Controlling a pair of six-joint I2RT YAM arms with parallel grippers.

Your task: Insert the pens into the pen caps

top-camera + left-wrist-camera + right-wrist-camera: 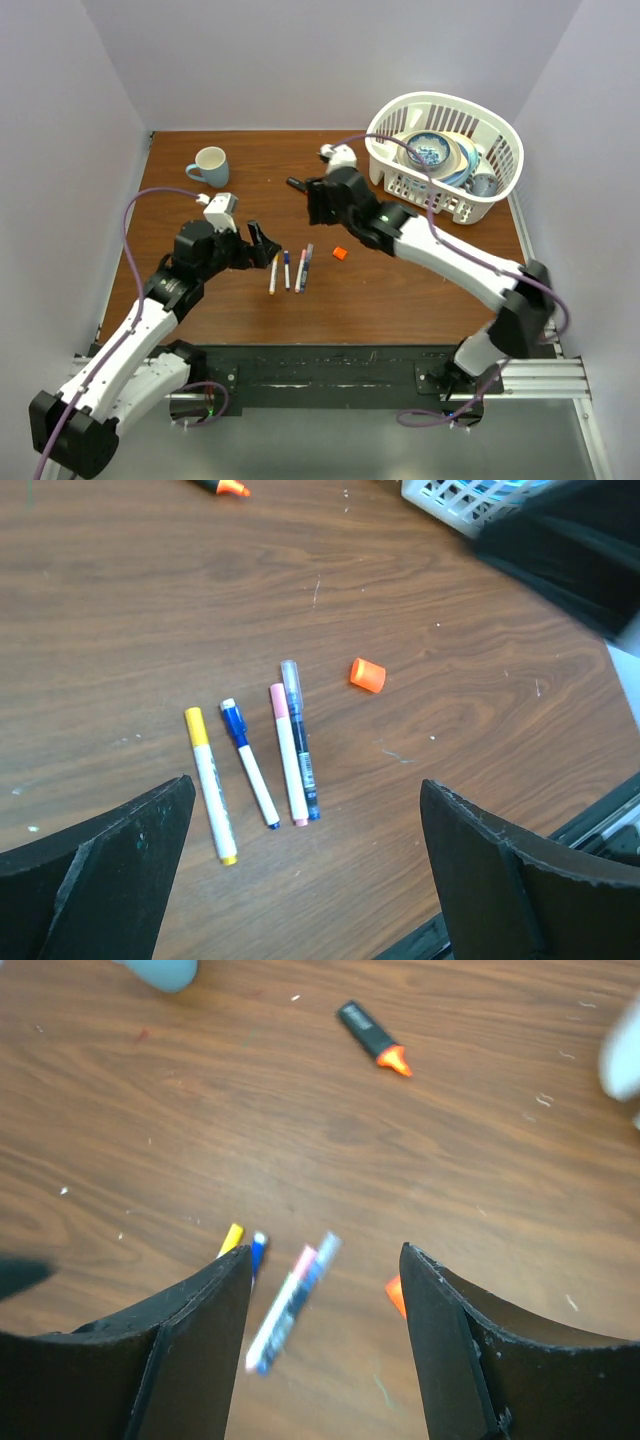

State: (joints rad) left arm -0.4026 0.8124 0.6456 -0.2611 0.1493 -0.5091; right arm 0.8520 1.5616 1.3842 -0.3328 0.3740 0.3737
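**Status: near to far, top view**

1. Left end effector (262,245): fingers spread wide, nothing between them. It hangs over the tabletop (420,290) just beside the row of four pens (290,270), at the row's 10 o'clock.

2. The row lies flat, the barrels close and roughly parallel. Each pen carries a cap: yellow cap (195,725), blue cap (234,723), pink cap (278,699) and clear cap (291,680). The pink-capped and clear-capped pens touch along their length. Judgement: these four are finished.

3. Orange cap (367,674): loose on the tabletop at the row's 2 o'clock, apart from every pen and fitted to nothing.

4. Right end effector (312,203): fingers partly apart and empty. It sits at the row's 12 to 1 o'clock, beyond the orange cap.

5. Black pen (372,1037): lies at the row's 12 o'clock, near the right end effector, with its orange tip bare.

6. At the far edge are a mug (210,166) at 10 o'clock and a basket (432,196) of dishes at 2 o'clock. Neither belongs to the task.

**Outstanding work (judgement)**

One pairing is left: black pen into orange cap. Neither item is gripped, so both must be picked up first.
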